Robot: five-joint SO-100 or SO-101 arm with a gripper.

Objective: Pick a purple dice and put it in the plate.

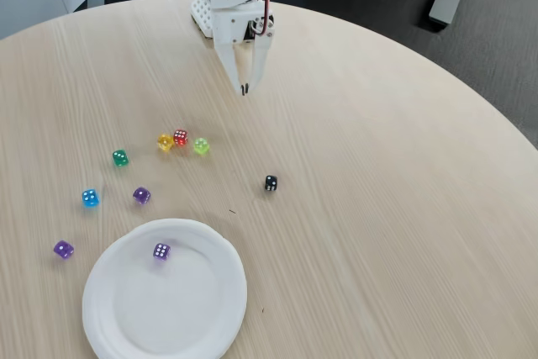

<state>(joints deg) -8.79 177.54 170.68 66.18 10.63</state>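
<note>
The purple dice (pixel 161 250) lies inside the plate (pixel 214 317), on the flat floor near the upper left part of the rim, apart from the rim wall. The plate sits at the near edge of the round wooden table (pixel 403 208).

The gripper (pixel 245 87) hangs at the far side of the table, tips pointing down, well apart from the plate. Its fingers are drawn together with nothing between them.

Two darker purple dice (pixel 141 196) (pixel 63 249) remain on the table, one left of the plate and one just beyond its far rim. A blue die (pixel 89 197), a green die (pixel 120 158), a cluster of yellow (pixel 165 142), red (pixel 180 137) and lime (pixel 201 146) dice, and a black die (pixel 271 183) lie scattered between arm and plate.

Handling judgement: the die appears to be rigid, very light and smooth-faced, so it is likely to slip or pop out under an off-centre squeeze. Take hold on two opposite flat faces, fingers square to them, not across corners. It will probably roll or bounce if dropped from height.
</note>
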